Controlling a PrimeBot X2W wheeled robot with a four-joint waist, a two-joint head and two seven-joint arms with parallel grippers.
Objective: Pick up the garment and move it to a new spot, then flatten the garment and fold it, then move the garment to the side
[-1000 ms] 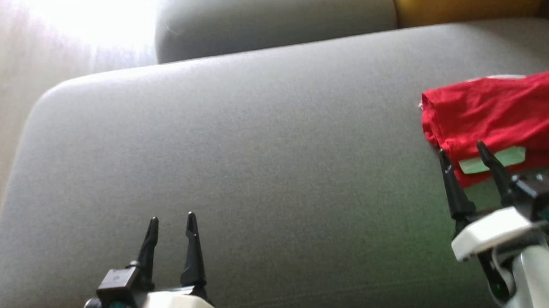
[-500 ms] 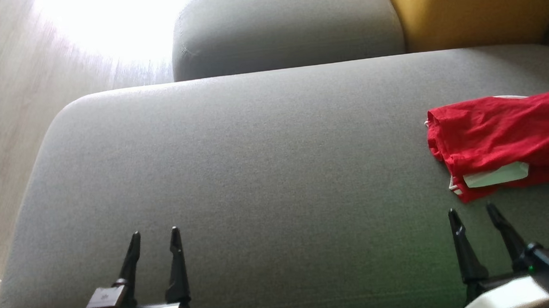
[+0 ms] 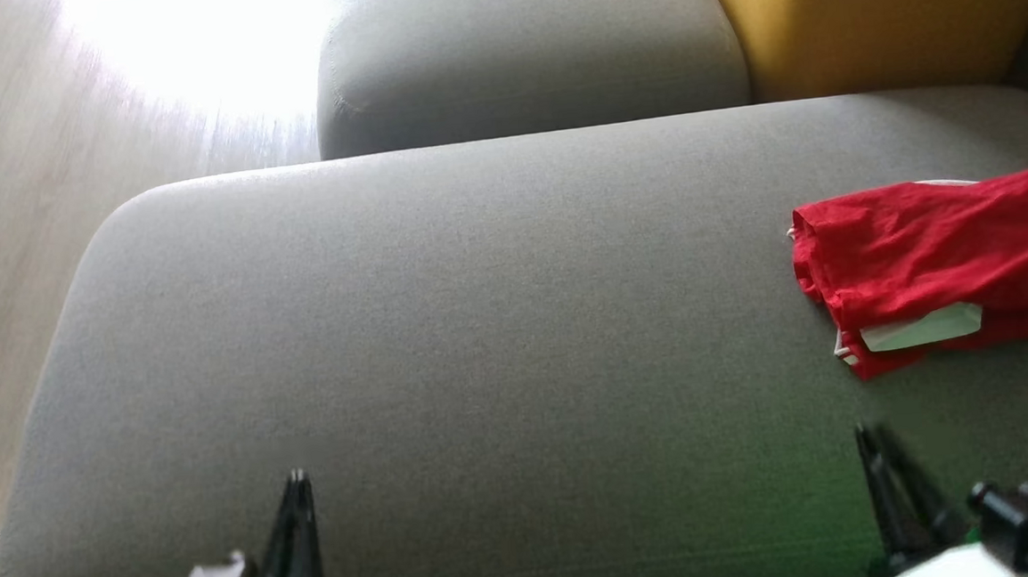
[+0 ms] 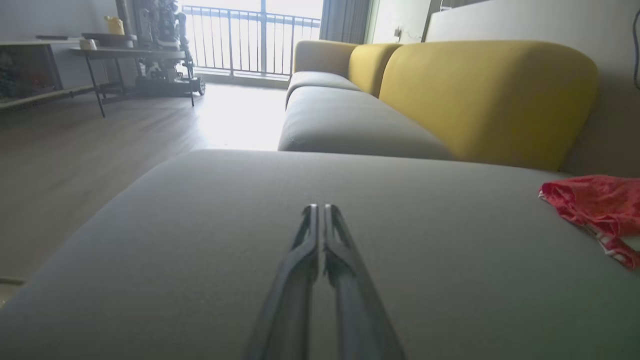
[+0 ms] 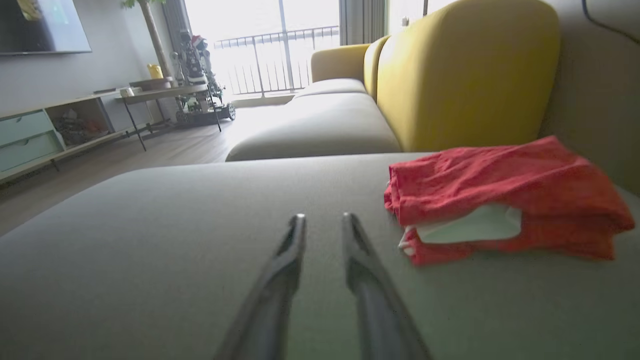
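Black fingers of my left claw [image 4: 320, 206] are pressed together on nothing, low over the grey sofa cushion [image 4: 400, 210]. My right claw [image 5: 322, 217] shows a narrow gap between its fingers, also empty, with the folded red garment [image 5: 500, 190] just ahead and to its right, lying on the cushion near the yellow backrest [image 5: 465, 75], touching neither claw. I judge the folding and the move aside done; the next move calls only for drawing both arms clear without snagging the cloth.
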